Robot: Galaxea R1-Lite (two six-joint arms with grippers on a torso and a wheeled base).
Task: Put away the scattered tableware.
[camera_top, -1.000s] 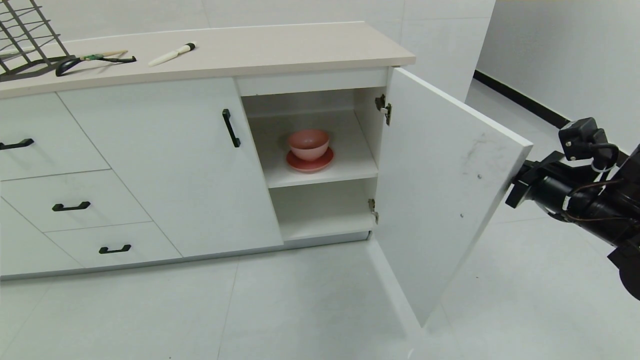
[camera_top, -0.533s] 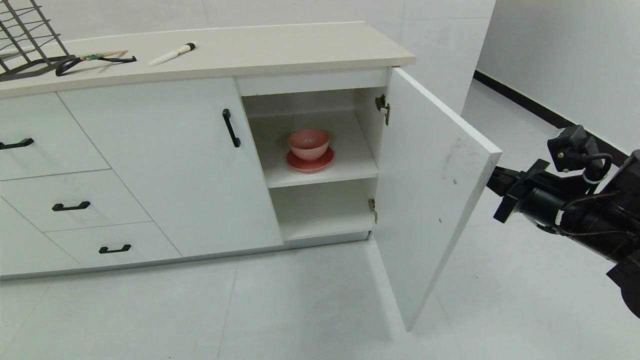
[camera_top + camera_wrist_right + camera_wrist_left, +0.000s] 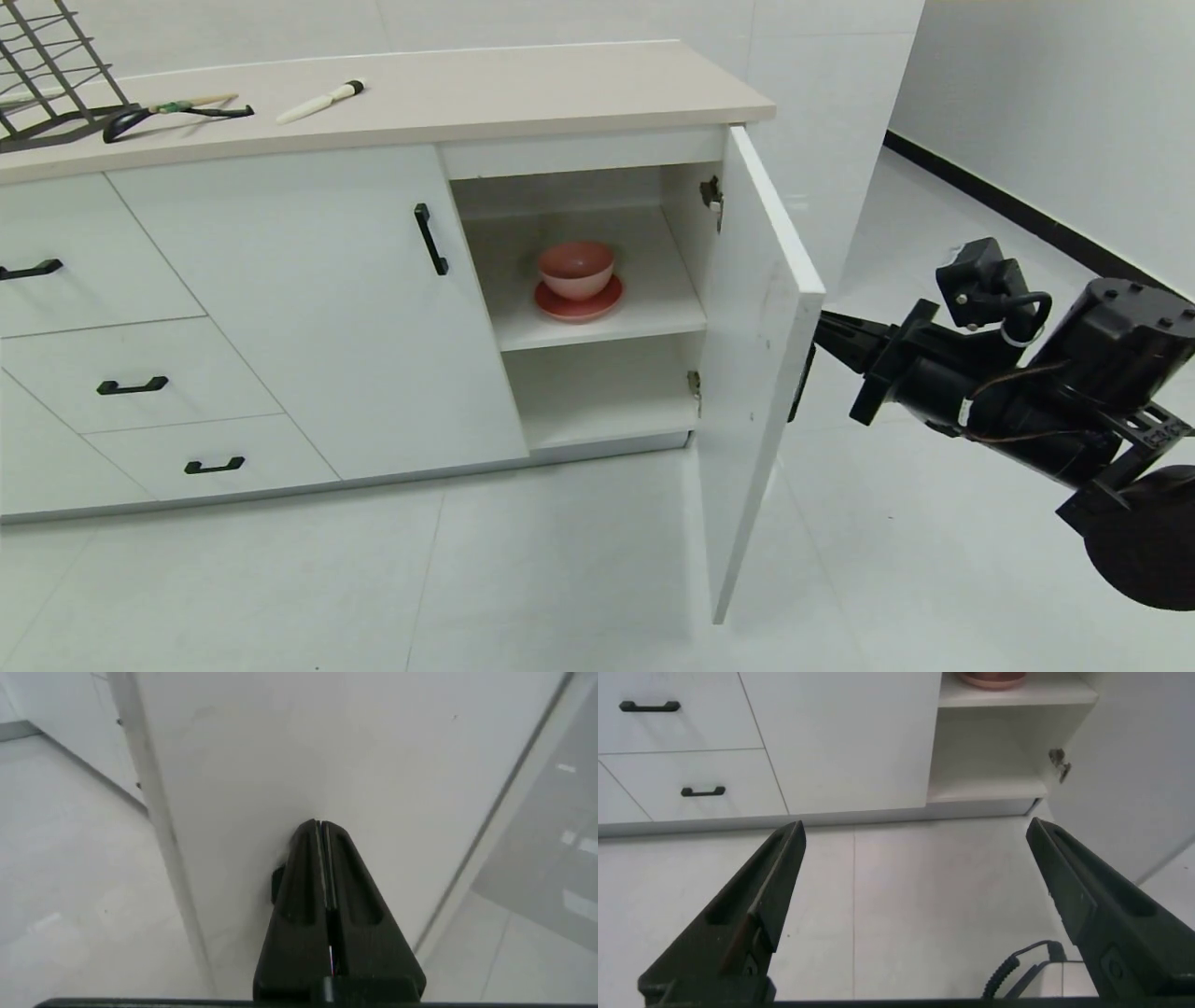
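As it now stands, cabinet [image 3: 280, 308]: white floor unit with drawers at left, one shut door in the middle, and an open compartment at the right end under the countertop [image 3: 513, 84].
Door [image 3: 747, 373]: hinged on the right side of that compartment. A second ago it stood wide open, showing its inner face; it has since swung a little left and is now seen nearly edge-on, still mostly open.
Right gripper [image 3: 322, 831]: fingers pressed together, holding nothing, tips against the door's outer face beside its black handle [image 3: 798, 383]. It has travelled left with the door.
Left gripper [image 3: 915, 831]: fingers spread wide and empty, hanging over the floor near the cabinet front.
Rack [image 3: 47, 75]: wire, far left on the countertop.
Plate [image 3: 579, 303]: pink, on the upper shelf of the open compartment, unmoved.
Bowl [image 3: 576, 268]: pink, sitting on the plate, unmoved.
Knife [image 3: 322, 101]: light handle, lying loose on the countertop right of the rack.
Task standing: bowl and plate look stowed, and shutting the door seems to be the closing step, which is likely still in its early part.
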